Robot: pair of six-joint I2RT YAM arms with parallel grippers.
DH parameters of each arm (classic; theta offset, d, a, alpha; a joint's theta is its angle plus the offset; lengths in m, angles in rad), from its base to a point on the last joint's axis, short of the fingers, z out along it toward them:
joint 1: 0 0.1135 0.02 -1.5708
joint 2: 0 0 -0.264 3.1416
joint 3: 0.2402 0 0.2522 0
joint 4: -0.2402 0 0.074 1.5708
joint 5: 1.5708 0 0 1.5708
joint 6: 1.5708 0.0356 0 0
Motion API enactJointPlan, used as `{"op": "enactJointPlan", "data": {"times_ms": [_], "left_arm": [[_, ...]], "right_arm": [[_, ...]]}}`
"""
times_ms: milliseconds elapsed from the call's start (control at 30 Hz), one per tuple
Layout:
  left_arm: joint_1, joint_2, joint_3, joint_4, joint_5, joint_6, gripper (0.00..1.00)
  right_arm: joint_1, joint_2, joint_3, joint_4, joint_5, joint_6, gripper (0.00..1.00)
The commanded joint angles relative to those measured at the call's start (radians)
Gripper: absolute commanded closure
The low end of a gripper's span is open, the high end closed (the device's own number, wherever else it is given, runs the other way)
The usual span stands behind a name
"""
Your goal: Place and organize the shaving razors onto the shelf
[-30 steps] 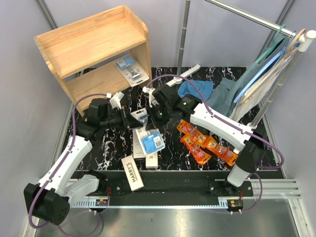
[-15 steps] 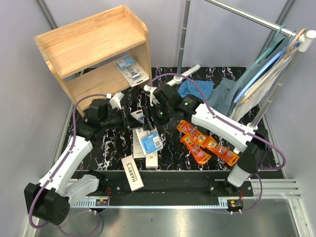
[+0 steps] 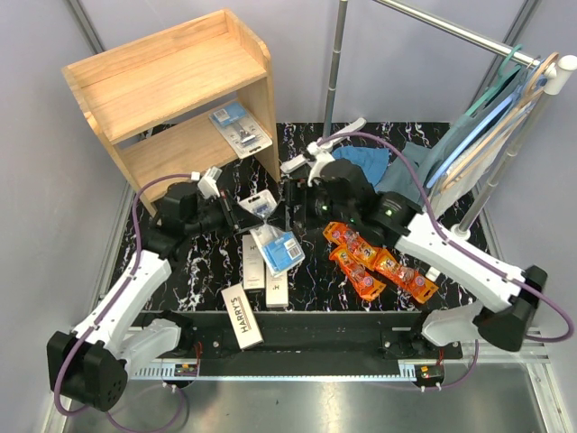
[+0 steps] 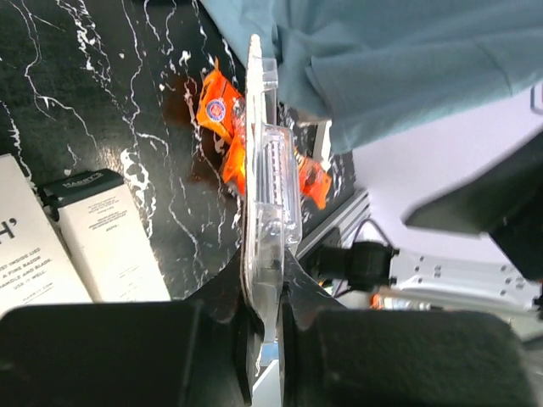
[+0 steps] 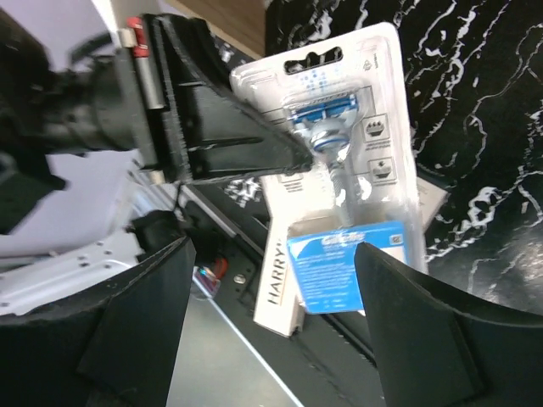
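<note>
— Clamping on anything, the left gripper [image 4: 265, 309]?
— Yes. Its jaws are pinched tight on a blue-and-clear blister pack [image 4: 265, 195], which stands edge-on out of them in the left wrist view.
— And from the other side?
— The right wrist camera sees that pack face-on, with a hang tab at one end, the razor in the middle and a blue card at the other end. One black finger [image 5: 229, 140] of the left gripper lies across the razor. The right gripper [image 5: 273, 250] has its fingers spread wide apart and faces the pack from just beside it. I cannot tell whether it touches.
— What lies under the pack?
— White Harry's boxes [image 3: 255, 263] on the black marbled table [image 3: 203, 257], three of them, one printed HARRY'S nearest the front edge. Whether the pack's blue end rests on them I cannot tell. The orange packs [image 3: 374, 266] lie in a row to the right. Blue cloths [image 3: 361, 162] sit behind the right arm, beside the clothes rack [image 3: 336, 63].
— The shelf?
— The shelf [image 3: 153, 81] stands at the back left. A second blister pack [image 3: 241, 126] lies flat on its lower level, by the right side panel.
</note>
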State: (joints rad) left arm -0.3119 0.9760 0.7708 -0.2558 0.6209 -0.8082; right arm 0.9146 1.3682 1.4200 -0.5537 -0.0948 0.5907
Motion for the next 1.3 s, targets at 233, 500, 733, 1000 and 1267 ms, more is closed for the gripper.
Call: {"op": "enactJointPlan", "data": {"times_ms": [233, 500, 733, 1000, 1267], "left_arm": [[0.008, -0.022, -0.332, 1.044, -0.039, -0.575, 1.0], [0.007, 0.094, -0.432, 1.447, -0.096, -0.738, 1.0], [0.007, 0.268, -0.461, 1.854, -0.082, -0.942, 1.0], [0.005, 0.288, -0.464, 1.9, -0.089, -0.961, 1.0], [0.004, 0.288, -0.461, 1.922, -0.063, -0.971, 1.0]], "right_arm": [[0.009, -0.309, -0.31, 0.288, 0.141, 0.359, 0.14], [0.009, -0.501, -0.431, 0.294, 0.182, 0.396, 0.14], [0.007, -0.57, -0.568, 0.405, 0.17, 0.413, 0.15], [0.007, -0.549, -0.605, 0.459, 0.141, 0.4, 0.18], [0.007, -0.554, -0.714, 0.612, 0.153, 0.402, 0.26]]}}
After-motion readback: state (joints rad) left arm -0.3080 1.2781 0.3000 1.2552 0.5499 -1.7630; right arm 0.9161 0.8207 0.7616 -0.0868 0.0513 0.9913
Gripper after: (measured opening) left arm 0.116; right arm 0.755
